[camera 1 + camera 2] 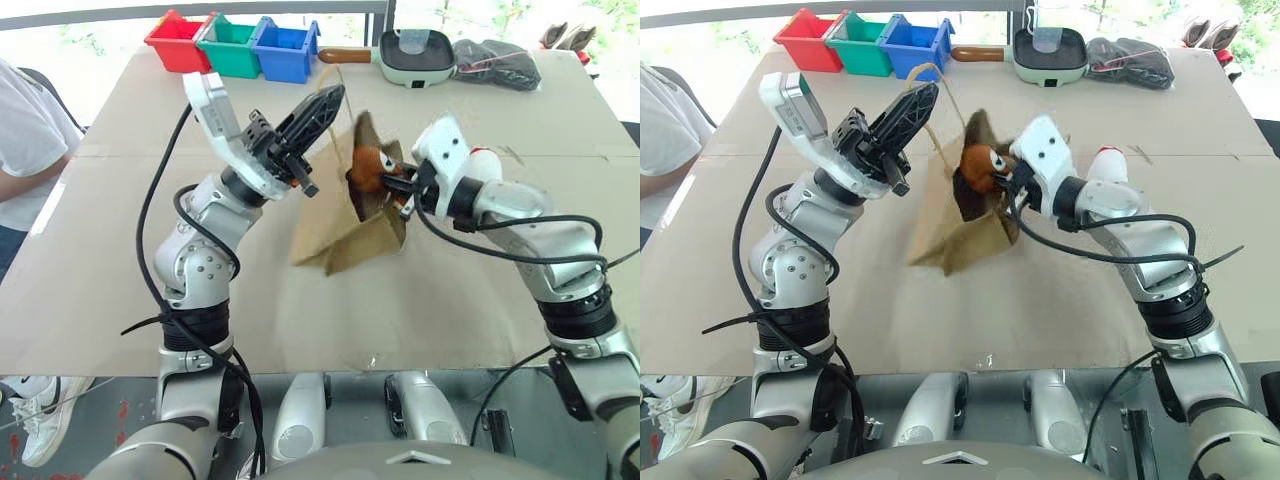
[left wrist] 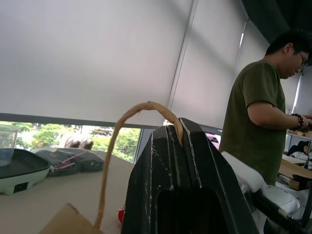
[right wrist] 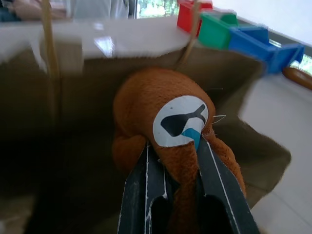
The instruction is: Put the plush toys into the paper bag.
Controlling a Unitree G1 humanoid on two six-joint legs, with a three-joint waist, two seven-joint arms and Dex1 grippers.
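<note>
Left gripper [image 1: 322, 108], fingers pressed together, pinches one twisted paper loop handle [image 2: 127, 146] of the brown kraft paper bag [image 1: 350, 235] and holds it raised above the cardboard-covered table [image 1: 420, 300]. Right gripper [image 1: 392, 182], jaws clamped on the brown plush bear [image 3: 170, 131] with its blue-white patch, holds the toy at the bag's open mouth. The bag lies tilted at the table's centre. Red, green and blue plastic bins [image 1: 235, 45] stand along the far edge, beside a pale green electric skillet [image 1: 415, 55].
</note>
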